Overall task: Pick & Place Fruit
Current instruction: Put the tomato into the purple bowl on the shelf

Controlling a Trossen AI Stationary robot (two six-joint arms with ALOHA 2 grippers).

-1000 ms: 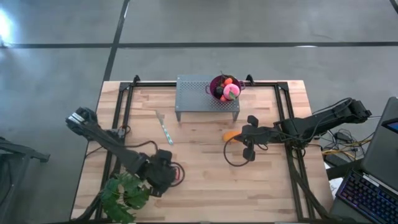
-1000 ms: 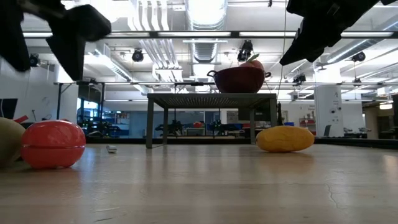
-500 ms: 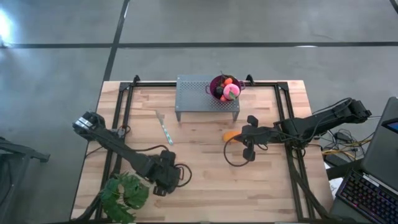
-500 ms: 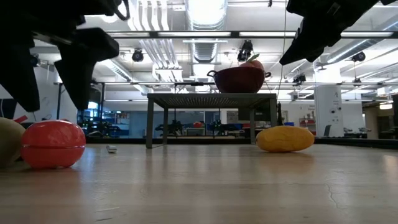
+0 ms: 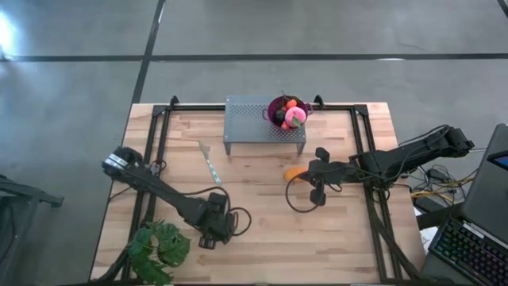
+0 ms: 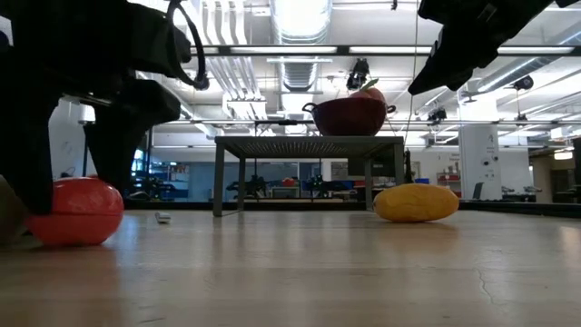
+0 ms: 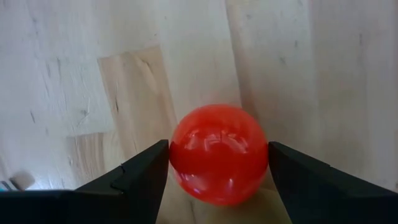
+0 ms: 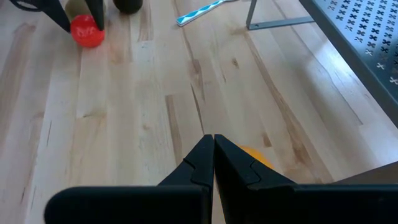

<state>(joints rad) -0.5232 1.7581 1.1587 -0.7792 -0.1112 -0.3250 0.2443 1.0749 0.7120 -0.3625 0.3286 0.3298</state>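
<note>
Descending by the near edge, the left gripper now straddles the glossy red plastic ball, fingers spread for grasping; the right gripper, clenched empty, waits mid-table.

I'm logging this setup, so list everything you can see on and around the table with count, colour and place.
Red ball: one, red, table's front left, between the left jaws.
Orange piece: one, yellow-orange, mid-table by the right gripper.
Bowl: one, purple, on the rack, holding pink and orange fruit.
Rack: one, grey perforated, back centre.
Plant: one, green, front left corner.
Stick: one, pale blue-white, left of the rack.
Left gripper: jaws open around the red ball.
Right gripper: jaws shut, above the orange piece.
</note>
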